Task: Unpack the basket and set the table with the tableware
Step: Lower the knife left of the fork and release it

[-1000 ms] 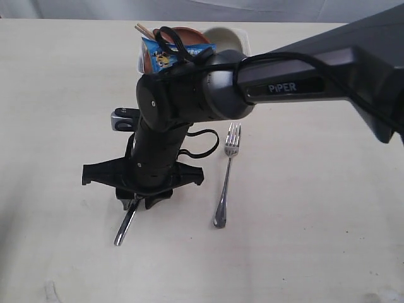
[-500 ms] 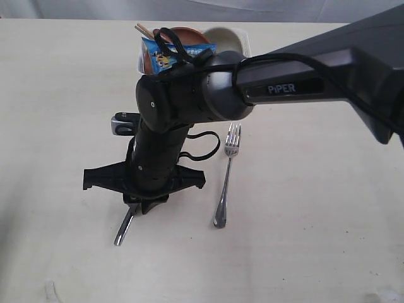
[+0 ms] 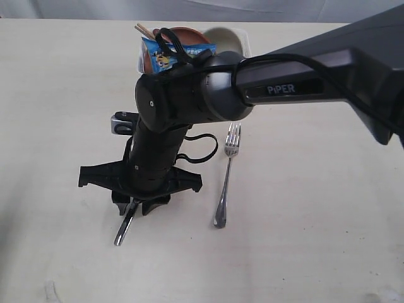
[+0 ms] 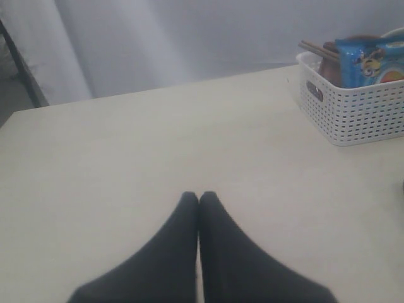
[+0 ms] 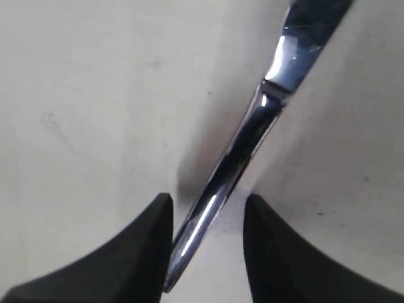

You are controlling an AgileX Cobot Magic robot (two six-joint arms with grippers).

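A: Your right hand [image 3: 134, 207], what state?
B: Open. It points straight down at the worktop [image 3: 315, 221], near and left of centre, with your arm reaching across from the right. In the wrist view the two fingers [image 5: 148, 252] stand either side of the knife [image 5: 252, 132] handle. One is just beside it and the other shows a clear gap. Not clamped.
A: And the knife?
B: Flat on the worktop, its handle end poking out on the near side from under the hand. The fork [image 3: 226, 183] lies to its right, apart from it, also flat, tines toward the far side.
A: Your left hand?
B: Left hand [image 4: 199, 196] is closed, tips pressed together with nothing between them. It's over bare worktop, well apart from the basket [image 3: 140, 62].
A: Where's the basket?
B: Far edge, about centre, partly behind your right arm. The chip bag [image 3: 167, 55] stands in its near left part and the chopsticks [image 3: 144, 29] stick out at the far left corner. The plate [image 3: 189, 35] and bowl [image 3: 221, 35] are behind the bag, bowl to the right.
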